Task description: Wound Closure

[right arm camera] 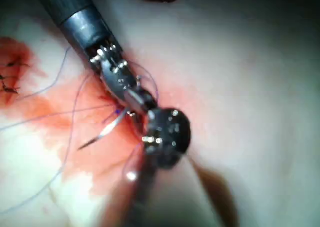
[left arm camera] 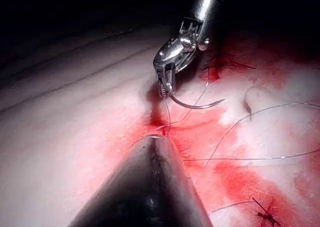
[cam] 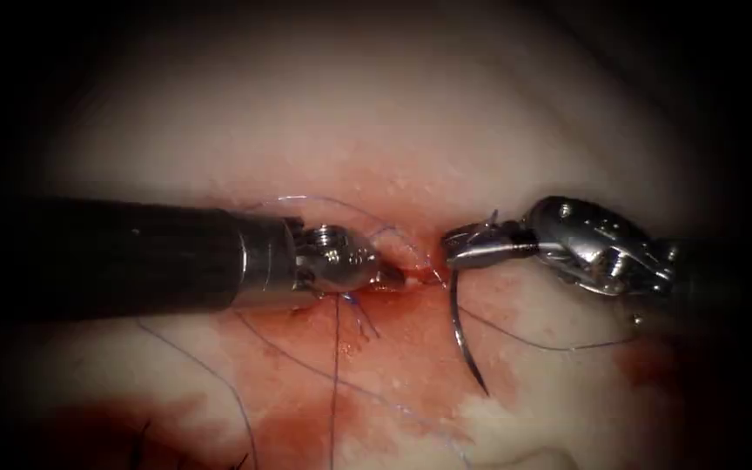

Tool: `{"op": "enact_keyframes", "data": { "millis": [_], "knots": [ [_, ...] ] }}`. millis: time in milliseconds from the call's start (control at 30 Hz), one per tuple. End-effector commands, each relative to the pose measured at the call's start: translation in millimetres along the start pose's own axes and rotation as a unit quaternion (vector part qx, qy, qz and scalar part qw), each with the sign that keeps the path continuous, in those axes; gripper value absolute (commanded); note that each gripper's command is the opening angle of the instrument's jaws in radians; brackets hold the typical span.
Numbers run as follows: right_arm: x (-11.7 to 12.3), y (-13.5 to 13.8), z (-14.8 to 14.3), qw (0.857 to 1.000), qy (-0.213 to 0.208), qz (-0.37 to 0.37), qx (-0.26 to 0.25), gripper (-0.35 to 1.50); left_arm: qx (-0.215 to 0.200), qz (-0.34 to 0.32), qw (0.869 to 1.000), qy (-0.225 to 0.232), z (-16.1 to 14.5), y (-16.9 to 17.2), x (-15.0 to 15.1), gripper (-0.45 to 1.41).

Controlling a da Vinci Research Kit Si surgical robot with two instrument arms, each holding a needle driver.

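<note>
My right tool (cam: 453, 248) is shut on the curved needle (cam: 456, 331) near its thread end. The needle hangs free of the tissue (cam: 393, 113), just right of the cut (cam: 421, 266), with its point toward the front. The left wrist view has these jaws (left arm camera: 166, 89) gripping the needle (left arm camera: 197, 106) above the wet surface. My left tool (cam: 396, 277) is shut, its tip pressed at the cut's left edge; I cannot tell whether it pinches anything. Thread (cam: 533, 344) trails from the needle to the right, and a loop (cam: 341, 202) arcs over the left tool.
Red fluid (cam: 306, 418) pools in front of the cut. Several thread strands (cam: 335, 383) cross it. Dark cut thread ends (cam: 143, 439) of earlier stitches sit at the front left, and one such stitch (left arm camera: 264, 214) lies on the stained surface in the left wrist view.
</note>
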Motion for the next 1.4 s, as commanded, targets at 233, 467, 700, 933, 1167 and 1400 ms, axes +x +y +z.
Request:
{"op": "enact_keyframes", "data": {
  "millis": [233, 467, 700, 933, 1167, 1400],
  "knots": [
    [-0.2, 0.5, 1.0, 1.000, 0.001, -0.007, -0.003, -0.35, -0.020, 0.003, 1.000, -0.013, 2.5, 0.0, -0.7, -0.45],
    [-0.1, 1.5, 1.5, 1.000, 0.003, -0.018, -0.016, -0.35, -0.100, -0.015, 0.995, 0.003, 2.4, 0.7, -0.7, -0.45],
    [0.0, 3.1, 0.9, 0.998, 0.008, -0.032, -0.047, -0.35, -0.161, -0.008, 0.987, 0.000, 4.0, 1.2, -2.0, -0.45],
    [0.0, 3.0, 0.6, 0.997, 0.010, -0.038, -0.068, -0.35, -0.187, -0.022, 0.982, -0.014, 6.0, 0.2, -1.5, -0.45],
    [0.1, 3.2, 1.1, 0.996, 0.008, -0.059, -0.072, -0.35, -0.226, -0.049, 0.973, -0.010, 6.3, -1.2, -2.0, -0.45],
    [0.2, 4.5, 2.2, 0.990, -0.007, -0.112, -0.083, -0.35, -0.295, -0.053, 0.953, 0.038, 5.6, 0.6, -0.6, -0.45]
  ]
}}
